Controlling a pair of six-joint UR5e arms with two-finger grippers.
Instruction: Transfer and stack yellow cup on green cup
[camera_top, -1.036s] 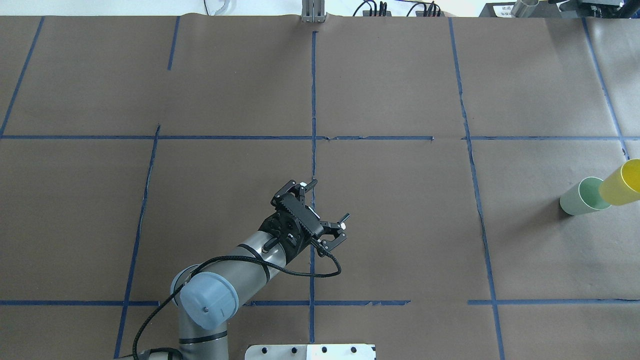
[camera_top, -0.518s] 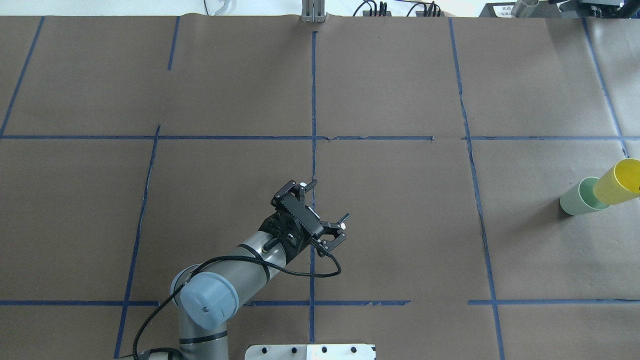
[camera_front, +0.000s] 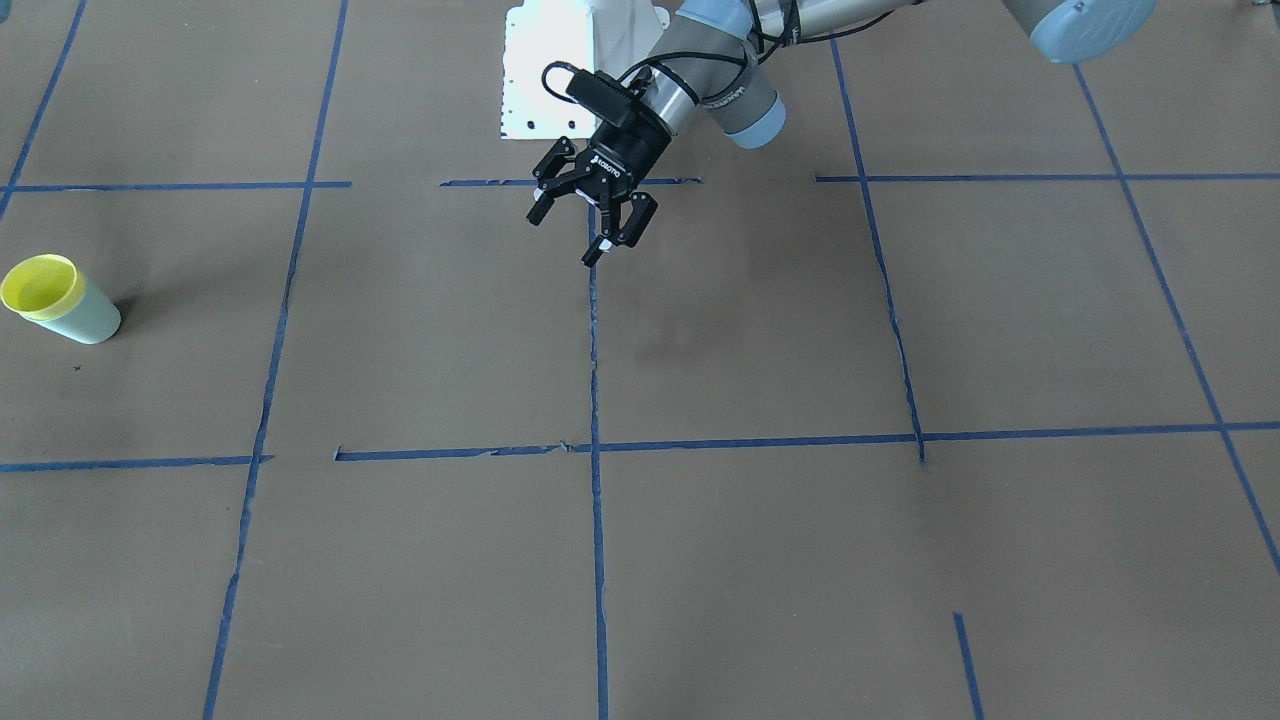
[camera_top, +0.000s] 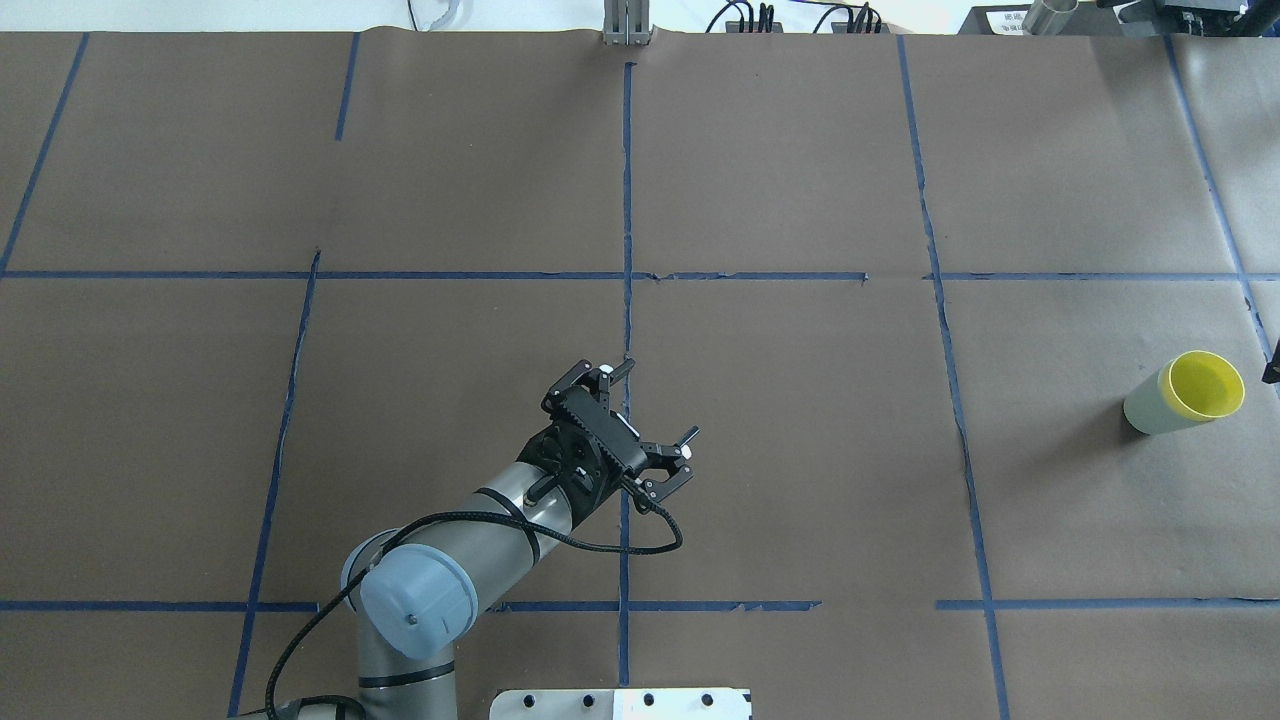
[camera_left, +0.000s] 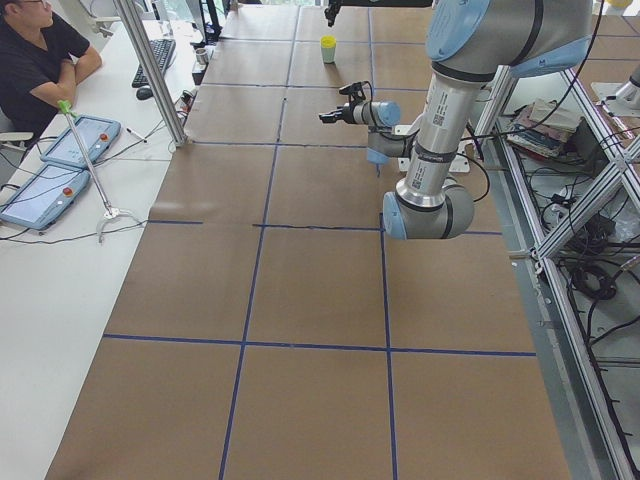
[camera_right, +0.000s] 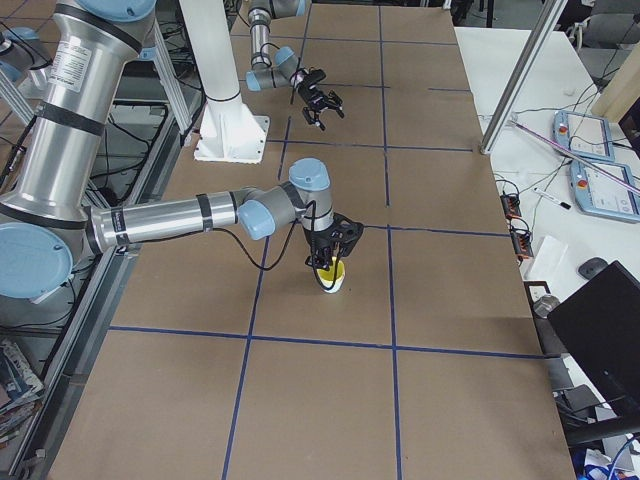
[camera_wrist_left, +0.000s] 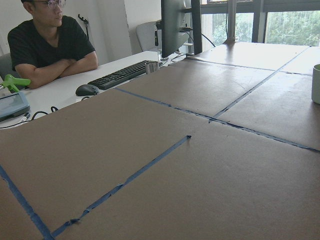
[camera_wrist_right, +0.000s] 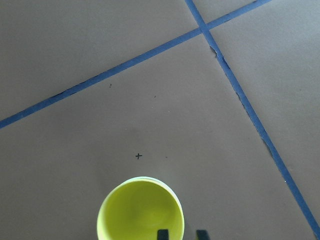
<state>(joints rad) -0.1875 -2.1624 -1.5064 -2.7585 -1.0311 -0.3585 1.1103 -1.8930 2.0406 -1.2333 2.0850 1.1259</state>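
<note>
The yellow cup (camera_top: 1207, 385) sits upright, nested inside the green cup (camera_top: 1148, 411), at the table's right edge. Both also show in the front view, yellow cup (camera_front: 38, 283) in green cup (camera_front: 88, 318). In the right wrist view I look down into the yellow cup (camera_wrist_right: 140, 211). My right gripper (camera_wrist_right: 182, 234) is just above its rim, jaws apart and holding nothing; it also shows over the cups in the right side view (camera_right: 330, 252). My left gripper (camera_top: 657, 400) is open and empty near the table's middle, far from the cups.
Blue tape lines divide the brown paper table top. The white base plate (camera_top: 620, 703) is at the near edge. An operator (camera_left: 40, 50) sits at a side desk with a keyboard (camera_wrist_left: 122, 74) and tablets.
The yellow cup, held tilted beside the green cup's rim before, now stands upright inside the green cup and is let go. The left arm has not moved.
</note>
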